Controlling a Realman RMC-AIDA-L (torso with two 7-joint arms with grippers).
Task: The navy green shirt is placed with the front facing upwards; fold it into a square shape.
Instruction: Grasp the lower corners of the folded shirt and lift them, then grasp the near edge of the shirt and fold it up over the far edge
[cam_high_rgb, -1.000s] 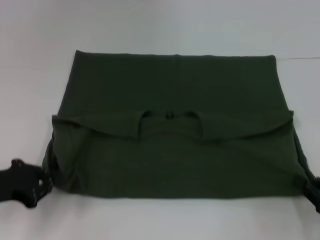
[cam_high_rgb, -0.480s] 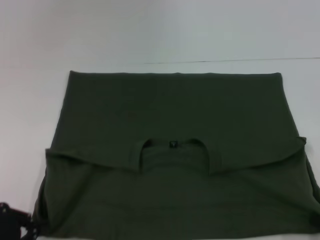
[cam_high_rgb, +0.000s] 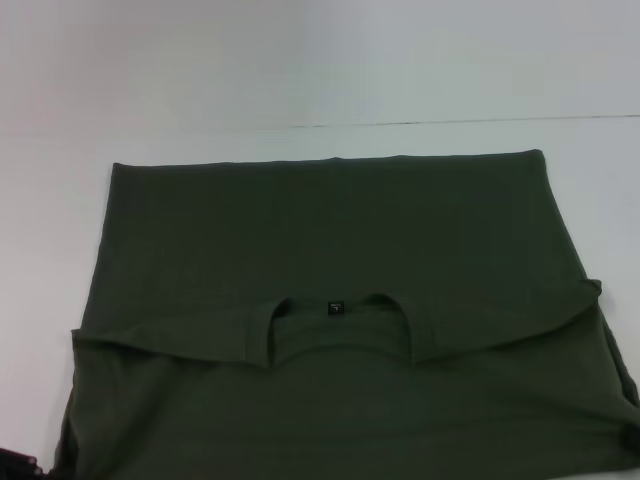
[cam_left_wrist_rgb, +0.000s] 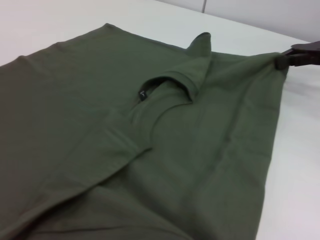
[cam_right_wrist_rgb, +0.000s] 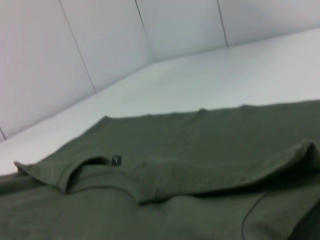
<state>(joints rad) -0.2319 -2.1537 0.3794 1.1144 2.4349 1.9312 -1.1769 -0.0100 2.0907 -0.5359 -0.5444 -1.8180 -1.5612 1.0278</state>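
Our right claw (cam_left_wrist_rgb: 295, 56) pinches a near corner of the dark olive-green cotton shirt (cam_high_rgb: 330, 260); our left claw (cam_high_rgb: 15, 466) barely shows, grip unclear. Between them the shirt lies on the white counter (cam_high_rgb: 300, 60), one fold made, further folds left.

Matt cotton shirt (cam_high_rgb: 330, 240), smooth table (cam_high_rgb: 300, 70)

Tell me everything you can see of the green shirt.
The green shirt is dark olive, soft cotton-looking fabric, lying flat on the white table. It is folded once across: the collar with its small dark label lies on top, toward the near side, over plain green cloth. No print shows. In the left wrist view the right gripper pinches a near corner; the left gripper sits at the opposite near corner.
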